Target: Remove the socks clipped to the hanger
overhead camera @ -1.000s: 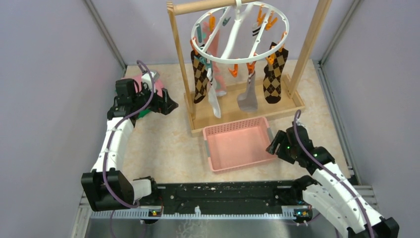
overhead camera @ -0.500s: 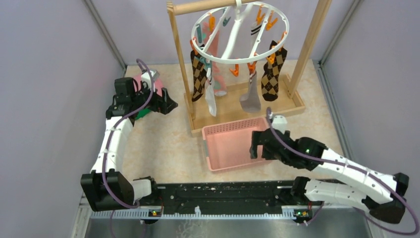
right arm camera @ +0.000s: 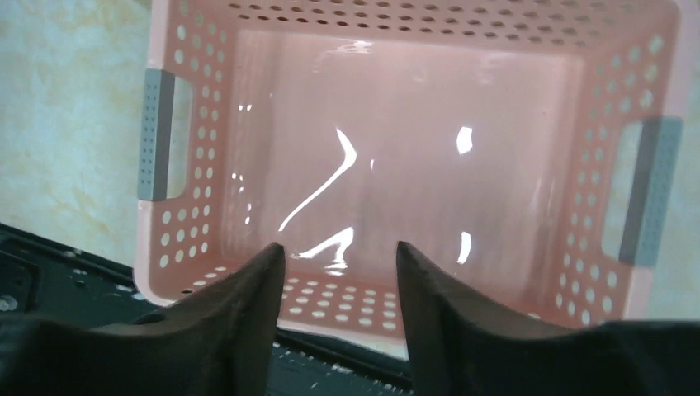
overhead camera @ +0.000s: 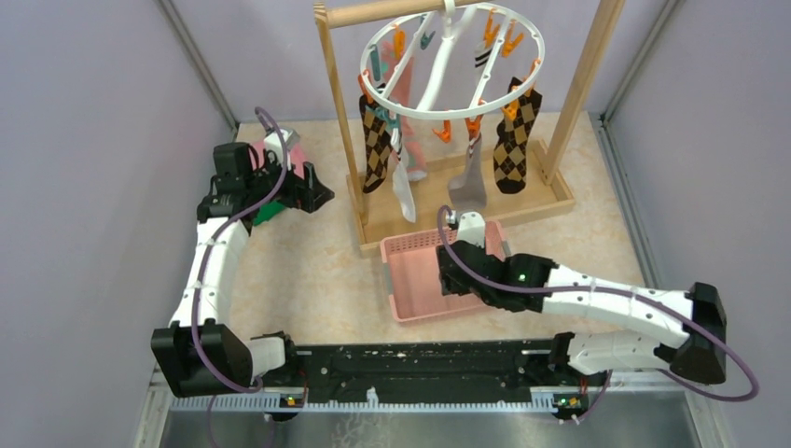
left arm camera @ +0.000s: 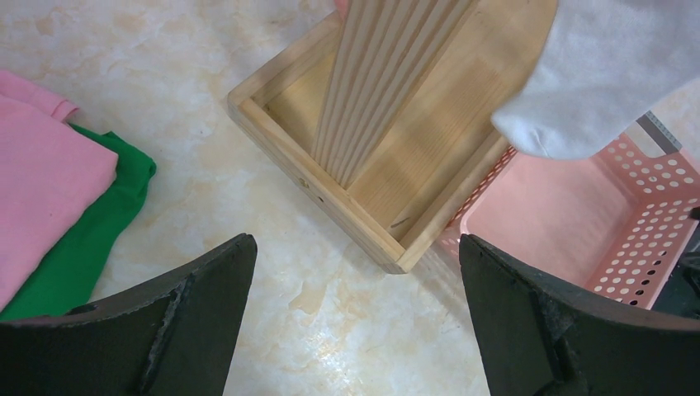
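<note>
The white ring hanger (overhead camera: 448, 65) hangs from the wooden frame with orange and teal clips. Clipped to it are two argyle socks (overhead camera: 377, 140) (overhead camera: 515, 140), a white sock (overhead camera: 403, 191), a grey sock (overhead camera: 469, 182) and a pink sock (overhead camera: 413, 166) behind them. My left gripper (overhead camera: 317, 198) is open and empty, raised above the table left of the frame; in its wrist view (left arm camera: 355, 241) the white sock's toe (left arm camera: 603, 74) hangs at top right. My right gripper (overhead camera: 446, 275) is open and empty above the pink basket (overhead camera: 410, 245); the right wrist view (right arm camera: 338, 247) shows the basket (right arm camera: 165, 223) empty.
The wooden frame's base tray (overhead camera: 522, 201) stands just behind the basket, its corner (left arm camera: 363, 223) ahead of the left gripper. Folded pink (left arm camera: 41, 165) and green (left arm camera: 91, 239) cloths lie at the left. Grey walls enclose the table on three sides.
My right arm has swung left from the basket's right side to over the basket. The left arm has stayed put. The hanging socks have swayed slightly.
</note>
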You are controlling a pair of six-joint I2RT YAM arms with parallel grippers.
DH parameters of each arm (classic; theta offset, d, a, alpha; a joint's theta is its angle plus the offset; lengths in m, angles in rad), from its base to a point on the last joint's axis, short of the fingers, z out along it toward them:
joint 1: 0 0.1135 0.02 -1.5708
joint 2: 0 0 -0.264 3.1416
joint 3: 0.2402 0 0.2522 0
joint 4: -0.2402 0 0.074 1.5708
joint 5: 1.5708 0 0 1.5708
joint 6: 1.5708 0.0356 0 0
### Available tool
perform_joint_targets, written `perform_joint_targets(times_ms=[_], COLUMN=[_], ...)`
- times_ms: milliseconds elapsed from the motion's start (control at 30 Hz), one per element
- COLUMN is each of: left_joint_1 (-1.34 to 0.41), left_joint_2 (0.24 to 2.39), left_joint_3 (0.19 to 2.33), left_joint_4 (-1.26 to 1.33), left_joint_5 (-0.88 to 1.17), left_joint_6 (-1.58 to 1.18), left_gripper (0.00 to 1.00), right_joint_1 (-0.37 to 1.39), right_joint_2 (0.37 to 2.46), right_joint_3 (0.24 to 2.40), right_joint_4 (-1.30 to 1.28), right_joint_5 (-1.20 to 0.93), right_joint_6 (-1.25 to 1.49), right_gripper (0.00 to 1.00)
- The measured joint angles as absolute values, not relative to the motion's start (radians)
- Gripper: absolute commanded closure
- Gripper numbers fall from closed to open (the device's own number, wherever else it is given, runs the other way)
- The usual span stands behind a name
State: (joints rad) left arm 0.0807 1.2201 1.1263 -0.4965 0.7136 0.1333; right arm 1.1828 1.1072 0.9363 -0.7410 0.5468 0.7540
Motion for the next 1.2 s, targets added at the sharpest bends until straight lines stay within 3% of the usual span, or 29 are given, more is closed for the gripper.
perform_joint_targets(times_ms=[133, 333, 767, 1200], left_joint_1=[0.081, 0.081, 0.081, 0.081], left_joint_2=[1.220, 1.220, 1.220, 1.220], left_joint_3=[1.139, 1.148, 1.161, 1.165], left_joint_4=[-0.498, -0.505, -0.514, -0.530], left_joint_5=[0.714, 0.710, 0.706, 0.691], left_joint_6=[0.133, 0.132, 0.130, 0.133], left_gripper=[0.01, 0.01, 0.01, 0.01], right_joint_1=[1.183, 1.174, 1.095, 0.993], right_joint_2=[1.272, 1.531, 1.831, 1.938], right_joint_3=[0.966, 0.988, 1.036, 1.118], right_joint_4=[-0.618, -0.422, -0.015, 0.069], right_joint_5=[0.512, 0.469, 0.444, 0.364], right_joint_6=[0.666, 0.575, 0.436, 0.385], right_gripper=[1.00, 1.00, 1.00, 1.00])
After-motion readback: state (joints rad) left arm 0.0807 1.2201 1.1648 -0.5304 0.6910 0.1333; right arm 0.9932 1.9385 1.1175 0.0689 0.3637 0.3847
